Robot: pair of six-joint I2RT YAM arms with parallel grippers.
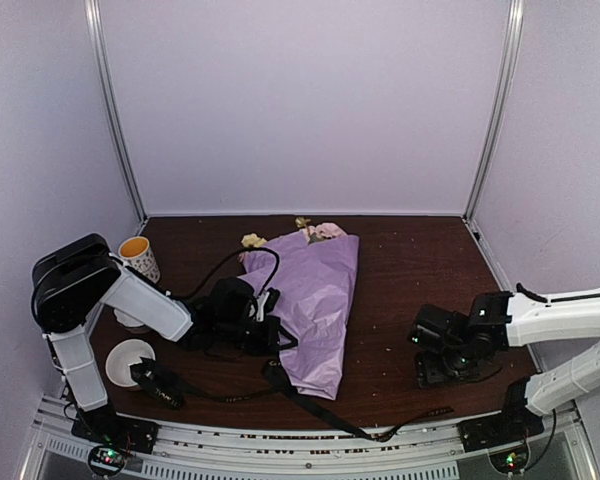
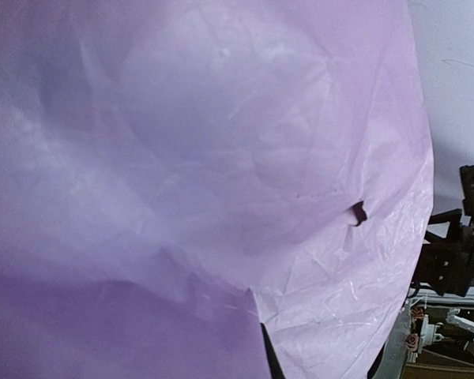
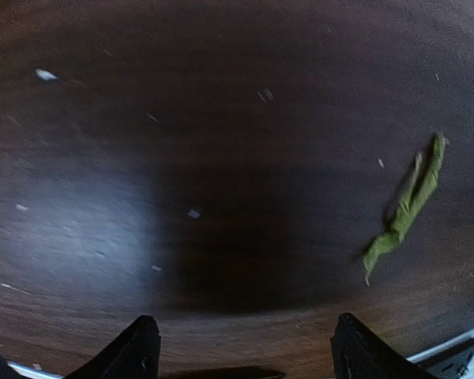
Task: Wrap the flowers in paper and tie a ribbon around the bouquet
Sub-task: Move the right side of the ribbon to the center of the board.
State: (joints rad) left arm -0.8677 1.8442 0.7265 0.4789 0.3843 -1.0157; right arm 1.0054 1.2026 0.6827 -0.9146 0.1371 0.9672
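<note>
**While left is shut, right stands wide**

Left fingers (image 1: 269, 324) closed at the paper's (image 1: 315, 300) left edge, mid-worktop (image 1: 410, 270); can't tell if they pinch it. Right fingers (image 3: 355, 351) wide apart near right edge. Flowers (image 1: 320, 230) point to far edge. Ribbon (image 1: 330, 415) trails toward near edge.

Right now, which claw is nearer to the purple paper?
Left. The left claw sits right at the left edge of the paper, and the sheet fills its wrist view. The right claw is well off to the paper's right, over the table.
</note>
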